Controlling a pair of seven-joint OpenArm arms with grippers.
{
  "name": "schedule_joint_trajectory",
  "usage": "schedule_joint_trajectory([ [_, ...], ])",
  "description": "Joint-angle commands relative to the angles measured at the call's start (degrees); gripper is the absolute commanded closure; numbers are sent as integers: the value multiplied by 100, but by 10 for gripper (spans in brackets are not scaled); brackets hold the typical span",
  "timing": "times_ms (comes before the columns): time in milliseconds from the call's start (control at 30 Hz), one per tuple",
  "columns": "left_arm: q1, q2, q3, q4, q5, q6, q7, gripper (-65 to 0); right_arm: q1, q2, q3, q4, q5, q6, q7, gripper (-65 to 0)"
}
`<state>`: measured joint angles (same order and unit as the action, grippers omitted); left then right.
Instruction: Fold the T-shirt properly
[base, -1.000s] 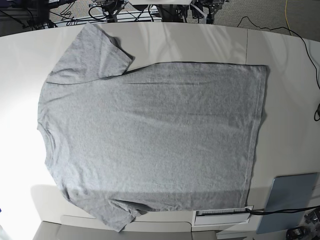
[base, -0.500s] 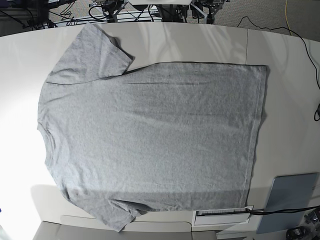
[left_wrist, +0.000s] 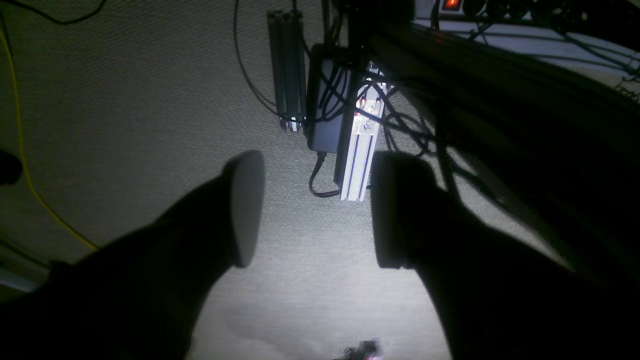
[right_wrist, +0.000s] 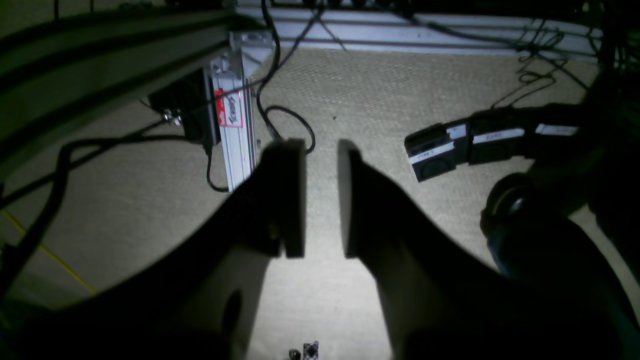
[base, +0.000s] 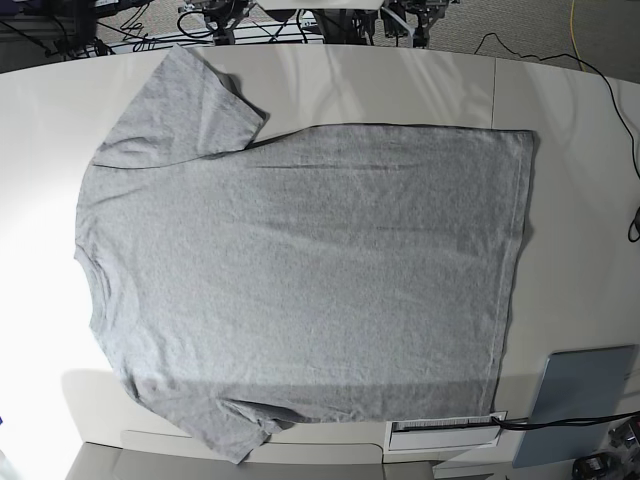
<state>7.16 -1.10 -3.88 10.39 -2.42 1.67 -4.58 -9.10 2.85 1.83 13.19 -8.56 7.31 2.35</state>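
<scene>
The heather-grey T-shirt (base: 300, 270) lies flat on the white table (base: 400, 85) in the base view, plain side up, collar at the left, hem at the right, both sleeves spread. No print shows. Neither arm shows in the base view. My left gripper (left_wrist: 310, 210) is open and empty, hanging over carpet off the table. My right gripper (right_wrist: 320, 195) has its jaws a small gap apart with nothing between them, also over the floor. The shirt shows in neither wrist view.
A grey-blue pad (base: 580, 400) and a white labelled strip (base: 445, 428) lie at the table's front right. Under the wrist cameras are carpet, aluminium rails (left_wrist: 357, 150), cables and a dark box (right_wrist: 440, 152).
</scene>
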Motion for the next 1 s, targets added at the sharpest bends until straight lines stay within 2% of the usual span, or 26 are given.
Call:
schedule_joint_trajectory([
  [0,142,9,-11,72,155,-15,9,-347,-146,87,11,-4,-11,11,68,-122],
  [133,588,-4,-9,614,702,-15,13,-347,-424,289,11,42,-11,15,350,-122],
  [300,1349,-151,2,1631,671,-136,26,-347,-1038,577,11,697,-9,101,352,-122],
  [400,1875,-365,0,2411,645,-601,33,-347,-1600,778,11,1467,-7,446,348,-122],
  [467,2267,-542,0,2979,382,-782,105,-345,-2031,931,11,2098,-2,660,317,-122],
  [533,2671,-734,0,3582,59,-883,227,-345,-2494,1104,11,2793,98,870,205,-122],
  [633,3366,-1049,0,4631,-129,-992,363,-345,-3294,1443,11,3954,586,1163,0,-122],
  [733,4109,-1342,0,5770,-120,-946,372,-345,-4140,1851,11,5154,964,1239,-120,-122],
  [800,4586,-1539,0,6555,-61,-800,374,-345,-4690,2146,15,5934,1078,1235,-205,-122],
  [867,5040,-1749,0,7357,199,-588,376,-345,-5200,2441,17,6693,1071,1213,-365,-122],
  [967,5628,-2096,0,8513,820,-87,452,-345,-5831,2804,127,7720,1071,1040,-592,-122],
])
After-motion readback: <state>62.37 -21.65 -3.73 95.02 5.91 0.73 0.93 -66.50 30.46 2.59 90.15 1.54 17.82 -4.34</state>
